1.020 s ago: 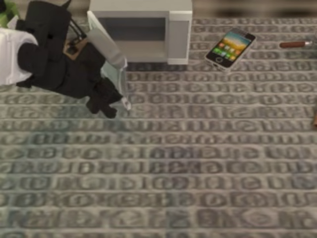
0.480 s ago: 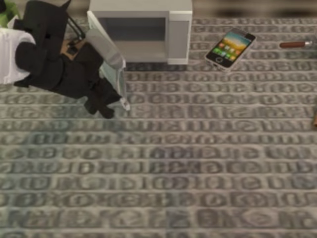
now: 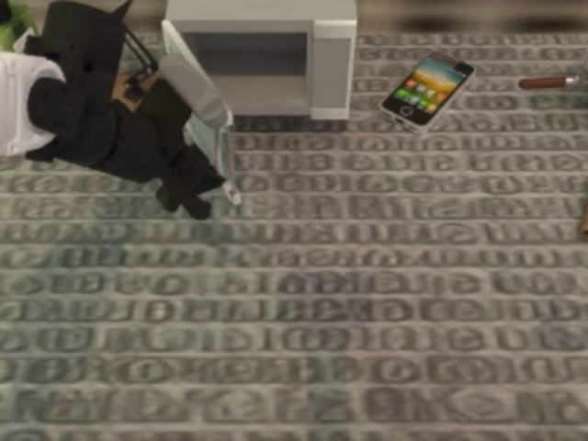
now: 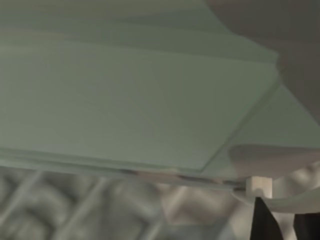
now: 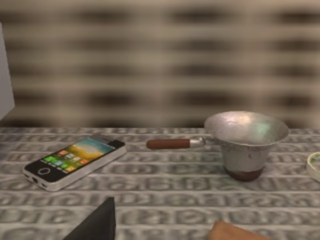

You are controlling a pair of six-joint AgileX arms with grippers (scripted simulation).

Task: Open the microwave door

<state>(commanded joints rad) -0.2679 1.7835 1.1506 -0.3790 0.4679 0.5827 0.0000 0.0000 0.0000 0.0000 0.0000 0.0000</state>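
Swinging out from the left edge of the microwave (image 3: 260,57), the door (image 3: 197,101) stands well open, its free edge angled toward the table's front and the cavity exposed behind it. The left gripper (image 3: 220,186) sits at that free edge, just beside a small white handle (image 3: 235,194); whether its fingers are clamped or spread cannot be told from either view. In the left wrist view the door (image 4: 125,105) fills most of the frame as a pale green-grey pane, with a small white block (image 4: 261,186) at its edge. The door is judged to be a rigid, light, hinged panel: smooth-faced and likely slippery on the pane, so best taken at the handle on the free edge, far from the hinge, and led along its arc. The hinge itself is clear of the arm, and the fingertips are largely masked by the dark gripper body. To the right of the microwave lie a phone (image 3: 427,85) and a small long-handled pot (image 5: 245,142), cut off in the top view. The right arm is out of the top view; only a dark corner shows in its wrist view
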